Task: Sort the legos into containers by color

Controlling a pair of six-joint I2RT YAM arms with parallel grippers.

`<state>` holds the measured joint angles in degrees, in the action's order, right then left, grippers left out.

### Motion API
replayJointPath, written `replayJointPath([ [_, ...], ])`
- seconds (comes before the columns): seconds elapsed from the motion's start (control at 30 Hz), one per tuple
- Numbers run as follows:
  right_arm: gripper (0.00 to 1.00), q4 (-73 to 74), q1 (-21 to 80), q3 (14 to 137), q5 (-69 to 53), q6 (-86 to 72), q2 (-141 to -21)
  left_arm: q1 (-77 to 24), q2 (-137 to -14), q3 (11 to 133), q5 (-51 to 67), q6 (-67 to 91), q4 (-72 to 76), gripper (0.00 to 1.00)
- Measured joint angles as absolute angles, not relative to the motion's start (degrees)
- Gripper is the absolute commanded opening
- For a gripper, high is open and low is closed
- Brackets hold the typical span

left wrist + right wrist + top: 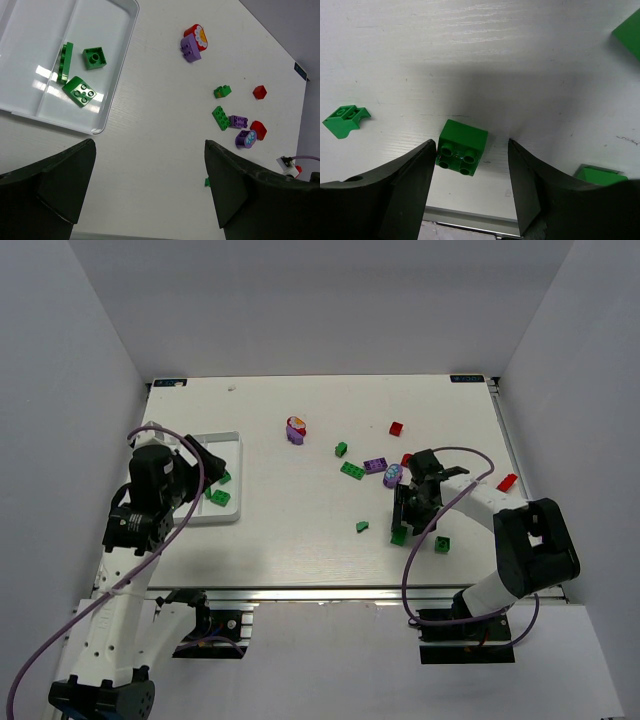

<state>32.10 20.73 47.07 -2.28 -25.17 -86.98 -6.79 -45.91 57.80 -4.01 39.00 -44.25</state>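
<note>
Fingers (pixel 395 190) of R arm (pixel 480 495) are being held released astride a green lego (pixel 461 147) on the table (pixel 470 50), prob. for grasp & transfer to the tray (pixel 100 30) w/ other greens (pixel 94 57).

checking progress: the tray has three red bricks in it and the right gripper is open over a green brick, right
Not quite. The three bricks in the tray are green, not red, as the left wrist view shows. The right gripper is indeed open over a green brick.
</note>
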Motion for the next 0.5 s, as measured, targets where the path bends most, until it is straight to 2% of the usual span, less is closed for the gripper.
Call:
replayJointPath([
  [0.23,0.6,32.05,21.54,47.09,-1.54,-25.26,-87.11,-6.79,-45.8,57.78,-3.97,39.0,-44.82,0.98],
  [0.3,0.51,32.03,21.71,47.09,-1.19,-25.15,-87.13,-6.79,-45.15,57.67,-3.97,39.05,-45.12,0.98],
  [0.33,0.51,32.05,21.82,47.07,-1.19,-25.04,-87.22,-6.79,-44.71,57.56,-3.97,39.07,-45.23,0.98],
  [0.37,0.44,32.01,21.89,47.05,-1.19,-25.04,-87.29,-6.79,-44.16,57.45,-3.97,39.16,-45.41,0.98],
  [0.5,0.29,31.94,21.96,47.0,-1.3,-24.6,-87.39,-6.81,-42.17,57.23,-3.99,39.68,-46.06,0.98],
])
